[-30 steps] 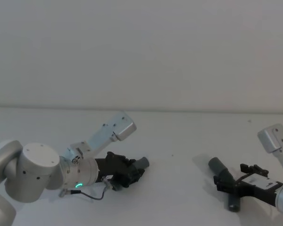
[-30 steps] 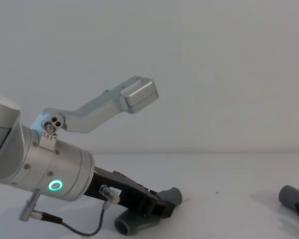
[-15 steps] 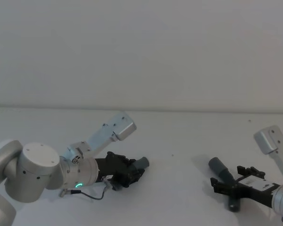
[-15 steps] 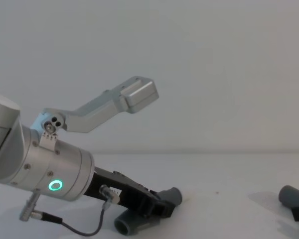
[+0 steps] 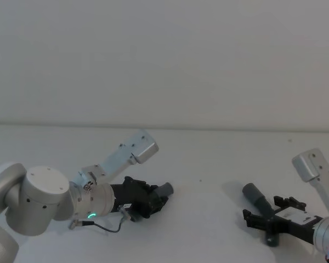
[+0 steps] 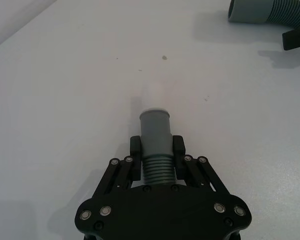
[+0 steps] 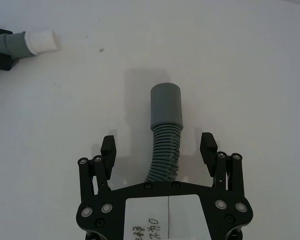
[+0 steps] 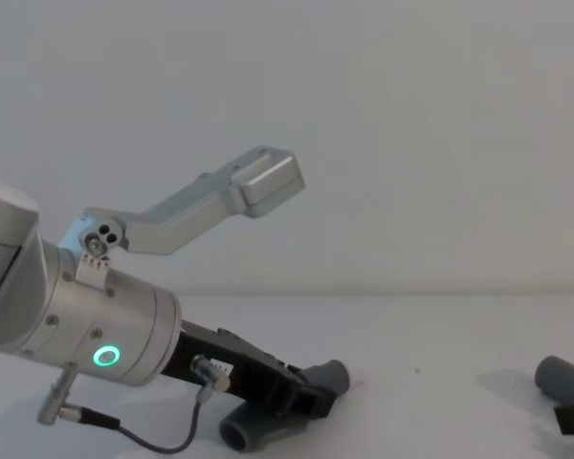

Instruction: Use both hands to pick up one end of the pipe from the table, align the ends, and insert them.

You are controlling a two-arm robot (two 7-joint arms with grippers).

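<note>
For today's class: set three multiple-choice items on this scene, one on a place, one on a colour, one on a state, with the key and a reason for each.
1. Where does the right hose piece lie?
A. on the table, between the right gripper's fingers
B. stacked on the other hose piece
C. inside a box

2. What colour is the tube tip of the left hose piece?
A. red
B. white
C. green

3. What is the state of the left gripper?
A. open wide
B. shut on nothing
C. shut on the left hose piece

Key:
1 A: the right wrist view shows it on the table, with the fingers apart on either side of its ribs.
2 B: the tip shows white beyond the grey cuff.
3 C: the left wrist view shows the fingers clamped on the ribs behind the cuff.
</note>
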